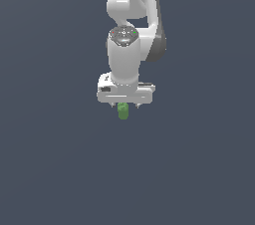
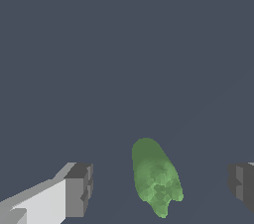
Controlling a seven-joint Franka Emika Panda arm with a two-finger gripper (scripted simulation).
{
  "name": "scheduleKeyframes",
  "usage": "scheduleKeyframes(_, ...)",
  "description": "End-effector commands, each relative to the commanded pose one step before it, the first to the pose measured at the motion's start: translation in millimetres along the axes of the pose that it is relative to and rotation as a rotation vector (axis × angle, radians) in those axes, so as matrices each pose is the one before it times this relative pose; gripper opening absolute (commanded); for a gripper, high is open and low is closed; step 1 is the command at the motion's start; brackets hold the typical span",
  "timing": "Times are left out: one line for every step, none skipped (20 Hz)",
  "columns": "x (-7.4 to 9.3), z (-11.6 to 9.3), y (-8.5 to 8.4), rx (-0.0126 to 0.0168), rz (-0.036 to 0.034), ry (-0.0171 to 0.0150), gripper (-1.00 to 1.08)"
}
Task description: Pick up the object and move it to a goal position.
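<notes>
The object point(image 1: 123, 111) is a small bright-green stubby shape with one smooth rounded end and one lumpy end. In the exterior view it shows just under the white hand, near the picture's middle. My gripper point(image 1: 124, 105) hangs straight over it, pointing down. In the wrist view the object point(image 2: 155, 178) lies between the two dark fingertips point(image 2: 79, 189), closer to the middle than to either one. A clear gap shows on each side of it, and neither pad touches it. The gripper point(image 2: 159, 188) is open and far wider than the object.
The white arm point(image 1: 130, 15) rises from the hand toward the top of the exterior view. Everything around it is a plain dark grey-blue ground with no other object, edge or marker in sight.
</notes>
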State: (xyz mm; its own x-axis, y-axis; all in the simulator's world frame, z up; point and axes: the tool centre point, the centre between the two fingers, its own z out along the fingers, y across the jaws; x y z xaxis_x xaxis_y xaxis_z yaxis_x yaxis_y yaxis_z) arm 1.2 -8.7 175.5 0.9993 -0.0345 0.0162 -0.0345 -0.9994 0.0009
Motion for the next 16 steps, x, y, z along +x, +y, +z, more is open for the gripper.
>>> scheduleKeyframes(0.00,0.00,0.01,0.00000,0.00000,0.00000,1.00)
scheduleKeyframes(0.07,-0.23,0.53,-0.00069,0.00002,0.00003,1.00)
scheduleKeyframes(0.19,-0.65,1.61,-0.00182,0.00010,0.00006,1.00)
scheduleKeyframes(0.31,-1.07,2.67,-0.00292,0.00017,0.00008,1.00)
scheduleKeyframes(0.40,-1.47,3.70,-0.00419,0.00027,0.00009,1.00)
scheduleKeyframes(0.46,-1.85,4.74,-0.00538,0.00038,0.00007,1.00)
scheduleKeyframes(0.40,-1.86,4.86,-0.00551,0.00043,0.00001,1.00)
scheduleKeyframes(0.25,-1.40,3.78,-0.00424,0.00036,-0.00003,1.00)
scheduleKeyframes(0.13,-0.95,2.67,-0.00300,0.00027,-0.00005,1.00)
scheduleKeyframes(0.03,-0.52,1.56,-0.00168,0.00015,-0.00005,1.00)
scheduleKeyframes(-0.04,-0.12,0.48,0.00000,0.00000,0.00000,1.00)
scheduleKeyframes(-0.03,0.25,-0.81,0.00000,0.00000,0.00000,1.00)
scheduleKeyframes(0.16,0.12,-0.68,0.00097,-0.00009,0.00007,1.00)
scheduleKeyframes(0.11,-0.04,-0.07,0.00000,0.00000,0.00000,1.00)
scheduleKeyframes(-0.23,0.10,0.06,0.00000,0.00000,0.00000,1.00)
scheduleKeyframes(-0.57,0.28,-0.02,0.00000,0.00000,0.00000,1.00)
